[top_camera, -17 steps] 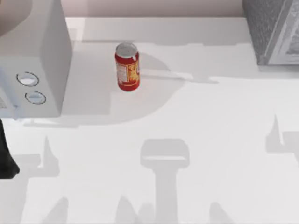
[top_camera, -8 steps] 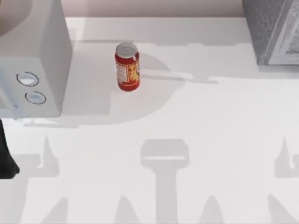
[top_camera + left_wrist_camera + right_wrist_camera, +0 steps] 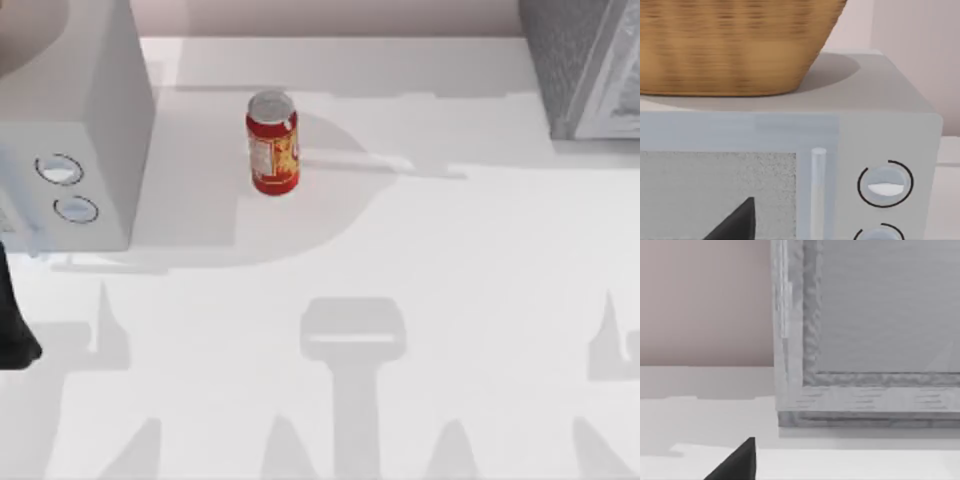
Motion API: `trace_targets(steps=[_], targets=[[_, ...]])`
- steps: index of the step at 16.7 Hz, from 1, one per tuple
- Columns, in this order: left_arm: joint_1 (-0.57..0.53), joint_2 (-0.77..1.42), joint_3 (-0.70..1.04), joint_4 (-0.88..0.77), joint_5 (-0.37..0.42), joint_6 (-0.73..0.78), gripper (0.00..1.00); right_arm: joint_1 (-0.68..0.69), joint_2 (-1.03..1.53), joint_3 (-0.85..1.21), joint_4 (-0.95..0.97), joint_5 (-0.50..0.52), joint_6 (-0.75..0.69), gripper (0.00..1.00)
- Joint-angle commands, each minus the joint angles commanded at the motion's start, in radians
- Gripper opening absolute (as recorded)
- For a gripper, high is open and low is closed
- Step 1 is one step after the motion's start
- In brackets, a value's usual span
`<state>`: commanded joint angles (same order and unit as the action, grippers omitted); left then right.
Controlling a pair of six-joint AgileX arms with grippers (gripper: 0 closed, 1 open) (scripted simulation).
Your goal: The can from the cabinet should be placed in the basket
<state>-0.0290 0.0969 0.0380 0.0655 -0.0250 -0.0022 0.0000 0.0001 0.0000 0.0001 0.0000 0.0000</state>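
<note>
Barely anything has moved since a second ago: the can, the cabinet and the pale box sit where they were, and only the arm shadows on the near part of the surface (image 3: pixel 450 250) have shifted a little.

Nearest, at the left edge of the top view, a dark piece of my left arm (image 3: pixel 12 335) sits just in front of the pale box. Left wrist view has a dark fingertip (image 3: pixel 737 222) of the left hand low in frame, close to the box front; can't tell if that hand is spread or pressed together. Right wrist view has the same kind of dark fingertip (image 3: pixel 737 460) of the right hand low over the surface, facing the cabinet; can't tell its state either.

Mid-depth left: pale box (image 3: pixel 85 130) with two round rings on its front, one ring (image 3: pixel 885 183) clear in the left wrist view. Wicker basket (image 3: pixel 730 45) stands on top of that box.

Farther back, left of centre: the can (image 3: pixel 272 143), upright on the surface, free of both hands, right of the pale box and well apart from the cabinet.

Far right corner: the cabinet (image 3: pixel 580 65), dark speckled, framed panel front (image 3: pixel 880 315) shut.
</note>
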Motion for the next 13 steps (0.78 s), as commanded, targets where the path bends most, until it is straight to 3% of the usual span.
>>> trace_targets(steps=[5, 13], targets=[[-0.090, 0.341, 0.121, 0.211, -0.088, -0.002, 1.00, 0.000, 0.000, 0.000, 0.000, 0.000, 0.000, 1.00], [-0.296, 1.114, 0.401, 0.700, -0.288, 0.004, 1.00, 0.000, 0.000, 0.000, 0.000, 0.000, 0.000, 1.00]])
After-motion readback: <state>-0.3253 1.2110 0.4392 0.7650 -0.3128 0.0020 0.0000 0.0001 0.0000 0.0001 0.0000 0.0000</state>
